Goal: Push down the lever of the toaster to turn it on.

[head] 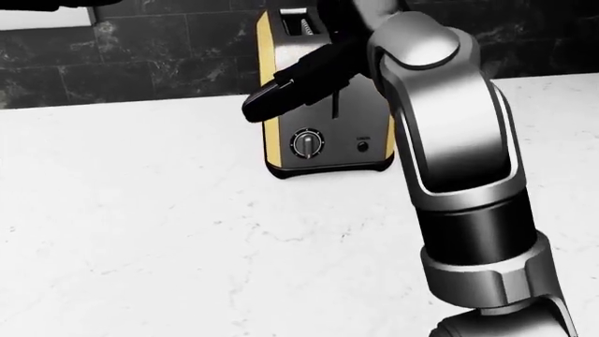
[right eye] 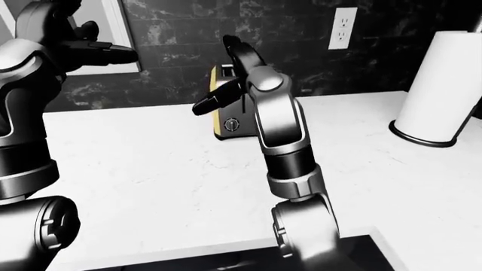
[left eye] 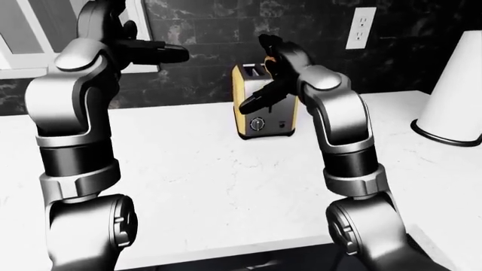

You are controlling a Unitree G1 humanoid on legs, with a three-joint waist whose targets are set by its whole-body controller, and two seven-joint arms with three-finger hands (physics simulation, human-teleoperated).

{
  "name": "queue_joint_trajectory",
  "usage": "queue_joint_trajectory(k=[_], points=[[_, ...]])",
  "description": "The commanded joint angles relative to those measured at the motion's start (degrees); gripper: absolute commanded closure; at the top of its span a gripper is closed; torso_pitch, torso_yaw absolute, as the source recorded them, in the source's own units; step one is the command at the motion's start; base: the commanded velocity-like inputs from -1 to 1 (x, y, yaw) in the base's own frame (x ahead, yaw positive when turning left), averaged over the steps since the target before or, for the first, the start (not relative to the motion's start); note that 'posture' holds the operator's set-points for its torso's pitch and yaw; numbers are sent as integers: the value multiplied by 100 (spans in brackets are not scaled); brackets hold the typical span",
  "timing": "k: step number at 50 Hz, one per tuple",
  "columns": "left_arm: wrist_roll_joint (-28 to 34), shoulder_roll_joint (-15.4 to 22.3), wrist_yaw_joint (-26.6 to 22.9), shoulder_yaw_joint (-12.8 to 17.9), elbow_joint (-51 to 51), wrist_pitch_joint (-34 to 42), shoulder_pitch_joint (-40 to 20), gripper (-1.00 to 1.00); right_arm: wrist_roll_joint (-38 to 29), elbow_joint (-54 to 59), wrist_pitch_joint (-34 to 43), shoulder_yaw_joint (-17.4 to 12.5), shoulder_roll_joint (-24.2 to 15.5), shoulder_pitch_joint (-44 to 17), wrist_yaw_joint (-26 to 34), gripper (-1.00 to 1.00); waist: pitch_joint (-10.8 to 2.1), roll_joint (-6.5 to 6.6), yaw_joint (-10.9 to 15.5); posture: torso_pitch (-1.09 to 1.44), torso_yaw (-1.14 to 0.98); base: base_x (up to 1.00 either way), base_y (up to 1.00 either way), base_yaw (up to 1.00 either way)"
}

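Observation:
A yellow-sided toaster (head: 328, 151) with a silver face stands on the white counter (head: 140, 225) against the dark tiled wall. Its face shows a round dial (head: 307, 143), a small button (head: 362, 146) and a vertical lever slot (head: 334, 109); the lever knob is hidden behind my hand. My right hand (left eye: 265, 76) is open at the toaster's upper part, with one dark finger (head: 281, 95) lying across the face and pointing left, and the others raised above the toaster's top. My left hand (left eye: 158, 52) is open and empty, held high at the left, well apart from the toaster.
A white paper towel roll (left eye: 456, 84) on a dark base stands at the counter's right. A wall outlet (left eye: 363, 27) is above and right of the toaster. A white window frame (left eye: 15, 51) is at the upper left. The counter's near edge (left eye: 226, 248) runs along the bottom.

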Motion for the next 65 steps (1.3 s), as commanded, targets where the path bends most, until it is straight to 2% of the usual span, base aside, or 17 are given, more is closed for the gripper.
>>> queue_joint_trajectory(k=[1, 6, 15, 22, 39, 55, 65], points=[[-17, 64, 30, 25, -126, -169, -210, -100, -10, -64, -252, -80, -55, -196, -65, -100, -84, 30, -3, -41, 0, 0, 0, 0], [-35, 87, 33, 21, -119, -164, -217, -100, 33, -143, -262, -122, -91, 5, -105, -100, -89, 26, -3, -41, 0, 0, 0, 0], [-46, 60, 53, 1, -190, -117, -209, -100, -50, -832, 171, -5, -65, 353, -50, -100, -88, 14, -3, -41, 0, 0, 0, 0], [-43, 62, 56, -1, -180, -92, -247, -100, -103, -931, 247, 14, -34, 464, -5, -100, -95, 11, -5, -41, 0, 0, 0, 0], [-88, 105, 55, 32, -331, 16, -234, -100, -39, -639, 22, -148, -193, 583, -101, -100, -93, 5, 0, -41, 0, 0, 0, 0], [-108, 96, 79, 26, -368, 46, -243, -100, 9, -447, -18, -82, -84, 449, -148, -100, -100, 8, -1, -41, 0, 0, 0, 0], [-129, 113, 76, 38, -460, 94, -203, -100, 129, 387, -610, -169, -83, 371, -262, -100, -106, 19, -7, -41, 0, 0, 0, 0]])
